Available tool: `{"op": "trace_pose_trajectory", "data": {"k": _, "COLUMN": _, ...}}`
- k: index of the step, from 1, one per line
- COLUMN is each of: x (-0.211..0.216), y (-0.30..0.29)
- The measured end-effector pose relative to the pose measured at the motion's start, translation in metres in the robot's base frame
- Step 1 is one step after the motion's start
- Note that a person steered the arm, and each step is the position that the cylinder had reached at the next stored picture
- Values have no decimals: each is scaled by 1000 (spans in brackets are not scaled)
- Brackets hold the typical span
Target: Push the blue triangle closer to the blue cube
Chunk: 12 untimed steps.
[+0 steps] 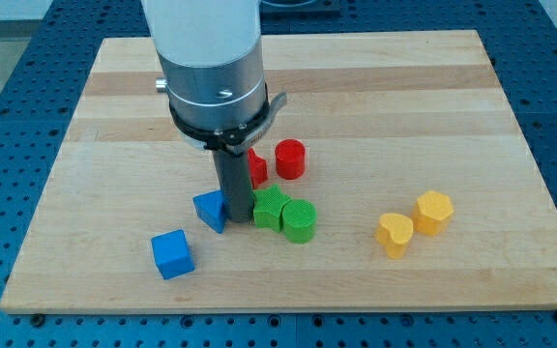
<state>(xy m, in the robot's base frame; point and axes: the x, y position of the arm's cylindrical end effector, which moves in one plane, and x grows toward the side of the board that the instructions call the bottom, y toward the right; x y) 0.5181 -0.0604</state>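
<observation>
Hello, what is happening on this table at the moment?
A robot arm is pushing blocks on a wooden board with a dark rod. My tip stands against the right side of the blue triangle. The blue cube lies apart, toward the view's bottom left. Green, red and yellow blocks sit to the right.

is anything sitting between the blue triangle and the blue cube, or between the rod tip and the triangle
Nothing visible. My tip sits right at the small blue triangle block's right side, and bare wood separates that triangle from the blue cube block toward the view's bottom left. The green blocks lie on the rod's far side.
</observation>
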Motion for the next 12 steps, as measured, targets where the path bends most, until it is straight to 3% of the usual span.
{"op": "trace_pose_trajectory", "data": {"k": 4, "x": -5, "y": -57}}
{"op": "trace_pose_trajectory", "data": {"k": 6, "x": -42, "y": -71}}
{"op": "trace_pose_trajectory", "data": {"k": 8, "x": -32, "y": -116}}
{"op": "trace_pose_trajectory", "data": {"k": 9, "x": -13, "y": -92}}
{"op": "trace_pose_trajectory", "data": {"k": 12, "x": -31, "y": -53}}
